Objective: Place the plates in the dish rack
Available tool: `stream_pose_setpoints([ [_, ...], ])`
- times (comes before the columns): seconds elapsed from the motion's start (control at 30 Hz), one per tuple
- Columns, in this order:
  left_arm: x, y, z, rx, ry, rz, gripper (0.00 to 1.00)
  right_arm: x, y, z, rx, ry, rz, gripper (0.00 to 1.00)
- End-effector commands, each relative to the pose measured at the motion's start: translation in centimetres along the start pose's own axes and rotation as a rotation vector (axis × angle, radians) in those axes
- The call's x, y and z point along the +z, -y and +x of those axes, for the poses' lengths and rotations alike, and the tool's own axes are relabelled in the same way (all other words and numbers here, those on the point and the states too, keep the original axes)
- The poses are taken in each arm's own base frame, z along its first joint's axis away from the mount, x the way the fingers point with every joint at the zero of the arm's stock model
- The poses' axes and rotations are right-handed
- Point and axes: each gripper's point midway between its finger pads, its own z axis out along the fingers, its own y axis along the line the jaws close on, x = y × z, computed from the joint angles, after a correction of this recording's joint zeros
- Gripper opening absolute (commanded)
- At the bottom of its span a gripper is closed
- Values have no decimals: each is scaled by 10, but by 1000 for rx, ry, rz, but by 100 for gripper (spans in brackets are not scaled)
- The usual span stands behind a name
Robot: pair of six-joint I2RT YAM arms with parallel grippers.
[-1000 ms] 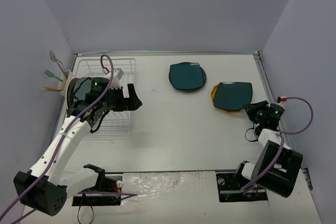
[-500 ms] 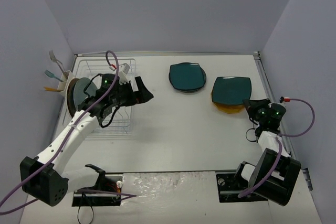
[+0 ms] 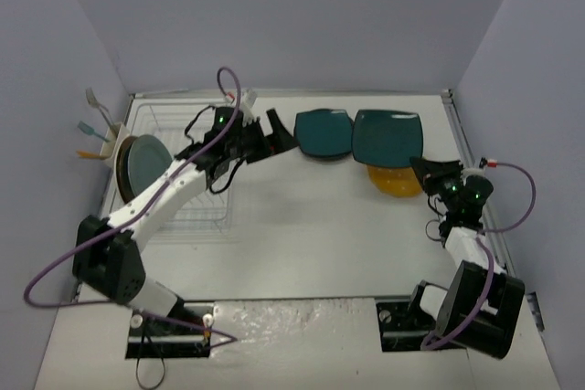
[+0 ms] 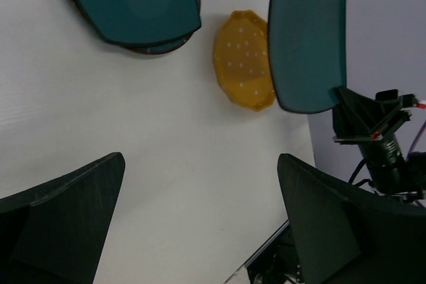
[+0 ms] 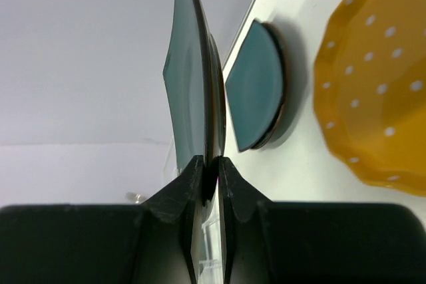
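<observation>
1 teal plate [image 3: 388, 137] clamped in right pincer [image 3: 423, 167], 1 flat teal [image 3: 324, 132], 1 yellow plate [image 3: 395, 181], left pincer [image 4: 201, 163] agape, empty

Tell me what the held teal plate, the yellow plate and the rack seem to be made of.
The held teal plate is probably glazed ceramic, possibly melamine: it is smooth with a soft sheen and a thin dark rim. The yellow plate is likely similar, with a satin finish, white dots and a scalloped edge. The rack has thin white wires, likely coated metal.
</observation>
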Motion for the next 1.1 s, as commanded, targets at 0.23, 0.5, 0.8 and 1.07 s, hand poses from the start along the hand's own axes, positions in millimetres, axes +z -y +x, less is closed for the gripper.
stream_pose_setpoints([
  [0.23, 42, 97, -43, -32, 83, 273, 96, -12, -137, 33, -73, -126, -444, 0],
  [0.5, 63, 105, -35, -75, 42, 286, 82, -16, -147, 48, -57, -181, -486, 0],
  [0.8, 70, 124, -36, -115, 47, 378, 52, -18, -148, 57, -45, -218, -498, 0],
  [1.07, 73, 129, -34, -131, 37, 403, 36, -18, -149, 60, -41, -234, -510, 0],
])
